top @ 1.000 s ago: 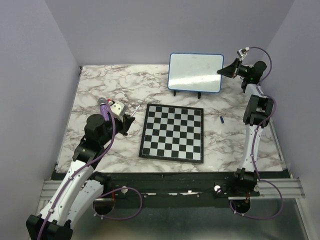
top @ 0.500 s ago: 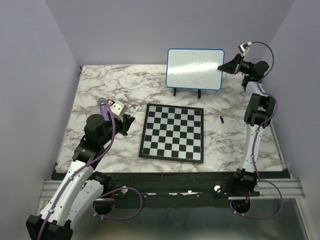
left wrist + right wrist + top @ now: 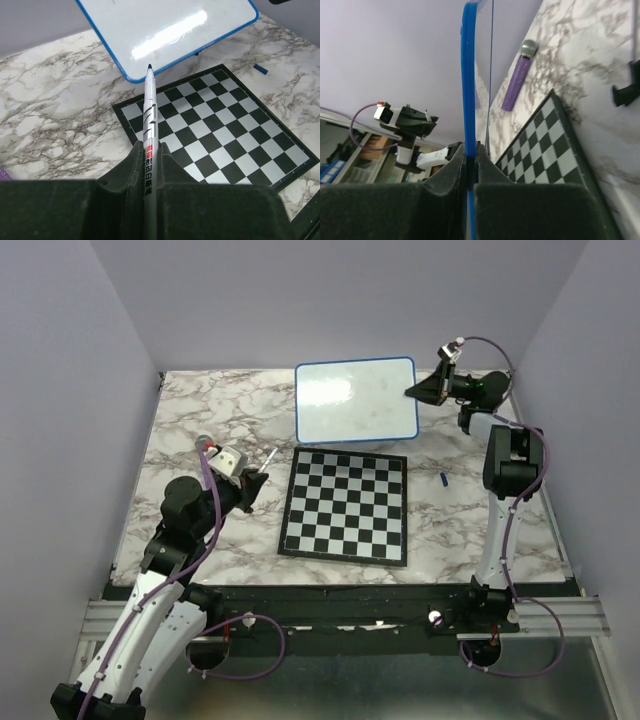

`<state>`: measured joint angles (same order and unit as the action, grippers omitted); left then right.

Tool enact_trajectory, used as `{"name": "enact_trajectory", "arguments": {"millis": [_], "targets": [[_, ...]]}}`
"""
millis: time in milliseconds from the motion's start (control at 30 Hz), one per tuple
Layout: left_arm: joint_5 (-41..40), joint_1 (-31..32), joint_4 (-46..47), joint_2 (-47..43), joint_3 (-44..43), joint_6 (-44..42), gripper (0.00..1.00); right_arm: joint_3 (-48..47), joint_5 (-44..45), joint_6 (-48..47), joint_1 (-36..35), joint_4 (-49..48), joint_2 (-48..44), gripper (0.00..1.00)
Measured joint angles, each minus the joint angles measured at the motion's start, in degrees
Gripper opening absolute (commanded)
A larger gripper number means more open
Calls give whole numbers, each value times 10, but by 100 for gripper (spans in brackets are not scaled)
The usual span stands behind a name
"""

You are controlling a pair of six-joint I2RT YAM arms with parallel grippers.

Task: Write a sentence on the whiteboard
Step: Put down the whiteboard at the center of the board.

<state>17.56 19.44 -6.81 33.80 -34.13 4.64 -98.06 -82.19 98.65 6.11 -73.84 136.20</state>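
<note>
Above the marble table [image 3: 200,420], upper centre, your right hand [image 3: 412,392] pinches the right edge of the blue-rimmed white whiteboard [image 3: 355,400]; your left hand [image 3: 255,480], well apart, clamps a white marker pen [image 3: 149,125].

The left arm [image 3: 160,570] rises from its base at the near left corner and leans forward and inward, its elbow bent out beyond the near edge of the desk and its wrist pointing right and slightly away. The left jaws are pressed together around the barrel of a marker [image 3: 149,125], whose tip sticks out ahead of them. The right arm [image 3: 503,520] stands tall from its base at the near right, its long link almost upright, then folds at the elbow and reaches toward the far right. Its wrist is turned leftward, and the right jaws pinch the right-hand rim of the whiteboard [image 3: 468,75].
</note>
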Motion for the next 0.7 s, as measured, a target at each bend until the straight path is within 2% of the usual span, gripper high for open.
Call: {"name": "enact_trajectory", "arguments": {"millis": [200,400,600,700], "targets": [[0,0,8,-26,5,6,0,94,5,18,-61,-2,-32,0],[-1,0,17,-60,12,10,0,119,6,0,-111,-2,-42,0],[-4,0,24,-78,13,12,0,117,4,-100,-149,6,-82,0],[-7,0,23,-86,12,12,0,79,4,-166,-163,60,-101,0]]}}
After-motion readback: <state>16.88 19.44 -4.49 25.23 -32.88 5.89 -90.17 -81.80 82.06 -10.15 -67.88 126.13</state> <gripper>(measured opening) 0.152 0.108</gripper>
